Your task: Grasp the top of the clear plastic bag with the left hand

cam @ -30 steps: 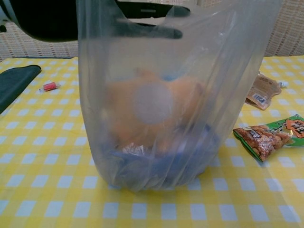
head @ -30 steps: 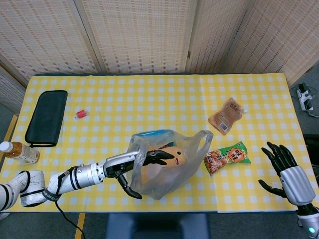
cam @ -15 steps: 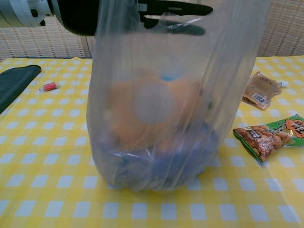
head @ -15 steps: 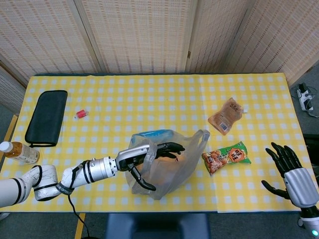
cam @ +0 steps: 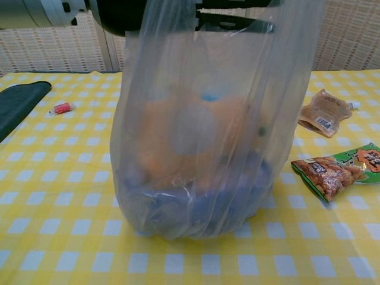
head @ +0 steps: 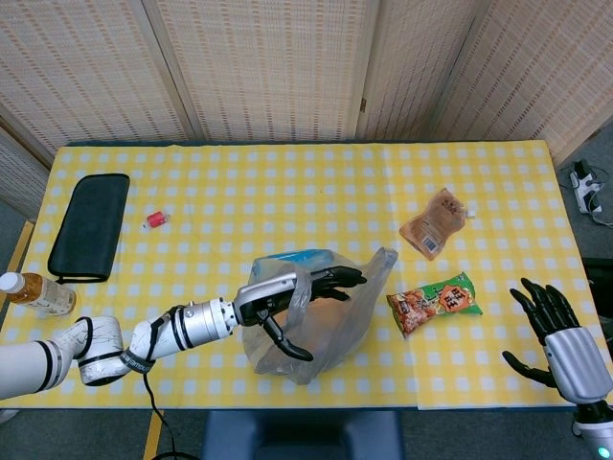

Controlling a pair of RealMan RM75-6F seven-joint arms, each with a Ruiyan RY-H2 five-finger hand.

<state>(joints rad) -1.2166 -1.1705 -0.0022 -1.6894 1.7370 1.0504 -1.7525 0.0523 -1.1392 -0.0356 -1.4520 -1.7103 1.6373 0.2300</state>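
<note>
The clear plastic bag [head: 321,326] stands near the table's front edge with an orange item and a blue item inside. In the chest view the clear plastic bag [cam: 202,136] fills the middle and stretches up past the top edge. My left hand [head: 292,295] reaches into the bag's top from the left. Its fingers [head: 343,279] lie straight across the opening, the thumb hangs apart against the bag's near side, and a handle loop drapes over the hand. The left hand [cam: 178,12] shows dark behind the plastic. My right hand [head: 558,329] hovers open off the table's right front corner.
A green snack packet [head: 436,302] lies just right of the bag and a brown pouch [head: 434,222] behind it. At the left are a black case [head: 89,227], a small red item [head: 155,219] and a bottle [head: 36,293] at the table's edge.
My left hand has pushed rightward and deeper across the bag's top. The bag's top has drawn up taller and narrower. My right hand has stayed almost still.
</note>
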